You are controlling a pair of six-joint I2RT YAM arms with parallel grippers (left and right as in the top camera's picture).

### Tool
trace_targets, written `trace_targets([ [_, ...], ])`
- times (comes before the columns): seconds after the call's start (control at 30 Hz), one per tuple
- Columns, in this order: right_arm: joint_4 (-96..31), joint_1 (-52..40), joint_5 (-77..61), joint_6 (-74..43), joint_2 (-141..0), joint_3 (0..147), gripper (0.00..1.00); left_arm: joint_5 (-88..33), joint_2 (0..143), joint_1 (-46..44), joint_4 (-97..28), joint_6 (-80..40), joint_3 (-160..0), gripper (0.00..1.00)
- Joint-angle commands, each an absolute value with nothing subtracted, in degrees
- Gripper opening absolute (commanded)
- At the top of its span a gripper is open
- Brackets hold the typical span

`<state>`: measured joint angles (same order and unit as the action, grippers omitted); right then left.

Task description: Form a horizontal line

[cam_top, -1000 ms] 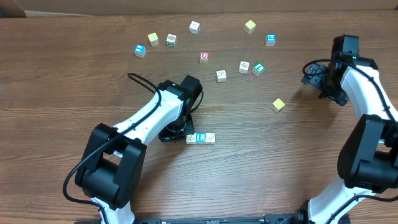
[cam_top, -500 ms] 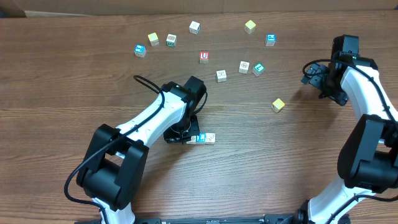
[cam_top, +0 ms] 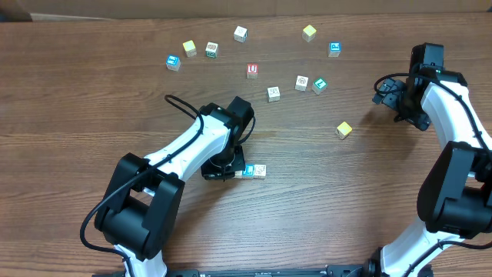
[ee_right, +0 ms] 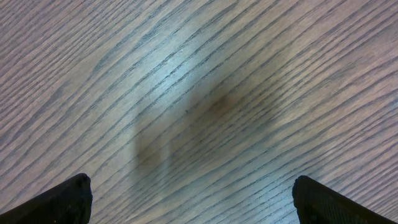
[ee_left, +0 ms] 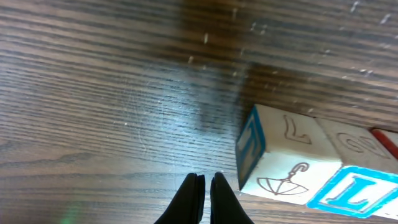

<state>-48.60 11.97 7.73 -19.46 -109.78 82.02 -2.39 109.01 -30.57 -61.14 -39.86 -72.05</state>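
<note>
The horizontal line (cam_top: 254, 171) is a short row of touching letter cubes near the table's middle. In the left wrist view the row (ee_left: 292, 158) shows at the right: a cube with an umbrella and a blue side, a blue "L" face, a tan face and a red edge. My left gripper (ee_left: 204, 182) is shut and empty, its tips on the table just left of the row's left end; in the overhead view it (cam_top: 229, 167) covers that end. My right gripper (cam_top: 390, 95) is open and empty over bare wood at the far right, as the right wrist view (ee_right: 193, 194) also shows.
Loose cubes lie across the far side: yellow ones (cam_top: 344, 129) (cam_top: 309, 32) (cam_top: 189, 48), blue ones (cam_top: 174, 62) (cam_top: 334, 49), a red "U" cube (cam_top: 252, 70), a teal one (cam_top: 320, 85) and several white ones such as (cam_top: 274, 94).
My left gripper has moved right to the row's left end and now covers the leftmost cube in the overhead view. The right arm has not moved.
</note>
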Motion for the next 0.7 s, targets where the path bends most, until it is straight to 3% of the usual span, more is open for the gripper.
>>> trace_targets([
  [0.0,-48.27,11.97,7.90,-19.42,-108.55,83.22,1.00,-3.01,109.56,-30.81,-60.97,-38.57,-71.77,0.05],
  [0.67,-48.27,11.97,7.92,-19.42,-108.55,83.22,1.00,-4.51,109.56,-30.79,-59.35,-38.13,-71.77,0.04],
])
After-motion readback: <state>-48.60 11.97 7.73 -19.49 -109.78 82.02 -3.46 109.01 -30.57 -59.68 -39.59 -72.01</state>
